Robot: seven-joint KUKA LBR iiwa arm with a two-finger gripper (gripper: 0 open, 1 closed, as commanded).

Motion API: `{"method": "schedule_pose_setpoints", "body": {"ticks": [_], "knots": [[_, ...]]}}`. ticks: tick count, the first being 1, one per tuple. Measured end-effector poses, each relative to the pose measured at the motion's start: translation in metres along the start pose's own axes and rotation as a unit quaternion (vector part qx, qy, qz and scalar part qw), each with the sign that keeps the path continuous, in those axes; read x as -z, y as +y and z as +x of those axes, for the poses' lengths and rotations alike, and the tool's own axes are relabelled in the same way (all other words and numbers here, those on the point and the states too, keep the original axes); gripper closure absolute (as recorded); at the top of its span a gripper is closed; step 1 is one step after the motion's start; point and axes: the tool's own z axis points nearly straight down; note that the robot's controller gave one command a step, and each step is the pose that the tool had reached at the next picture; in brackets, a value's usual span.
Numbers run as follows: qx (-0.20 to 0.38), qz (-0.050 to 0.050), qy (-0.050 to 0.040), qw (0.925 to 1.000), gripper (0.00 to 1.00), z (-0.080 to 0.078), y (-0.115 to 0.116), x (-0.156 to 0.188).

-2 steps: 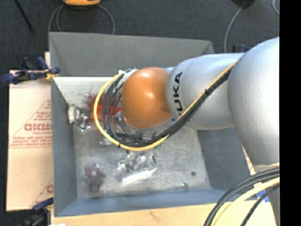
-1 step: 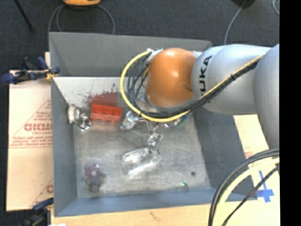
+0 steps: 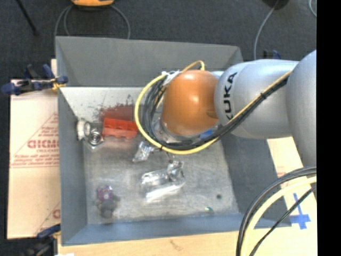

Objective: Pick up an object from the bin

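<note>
The hand (image 3: 159,161) hangs low near the middle of the bin (image 3: 149,63), released, its fingers (image 3: 143,152) apart with nothing between them. Just at its 6 o'clock lies a pale shiny crumpled piece (image 3: 160,184), the nearest thing. A red block (image 3: 118,127) sits at 10 o'clock, a silver metal fitting (image 3: 90,133) beyond it, and a purple thing (image 3: 106,197) at 7 o'clock. To grasp well, I judge the hand should centre over the shiny piece, straddle its narrow side, then close.

Smooth silver-grey rounded arm casing (image 3: 277,116), marked with black KUKA lettering (image 3: 228,95) set sideways. Glossy orange dome-shaped wrist cover (image 3: 189,103). Thin yellow cable loop (image 3: 139,104) ringing the cover's edge, bundled with black cables (image 3: 152,97). Further black-and-yellow cable (image 3: 261,97) strung diagonally along the casing.
</note>
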Motion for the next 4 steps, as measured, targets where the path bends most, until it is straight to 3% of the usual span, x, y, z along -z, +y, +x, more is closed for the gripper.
{"method": "schedule_pose_setpoints", "body": {"ticks": [1,2,3,4], "knots": [[0.038,0.001,0.0016,0.9993,0.00,0.020,0.011,-0.007],[0.036,0.003,0.0031,0.9993,1.00,0.023,0.008,-0.005],[0.033,-0.001,0.0044,0.9994,1.00,0.023,0.007,0.003],[0.030,0.000,0.0040,0.9995,1.00,0.024,0.005,0.040]]}}
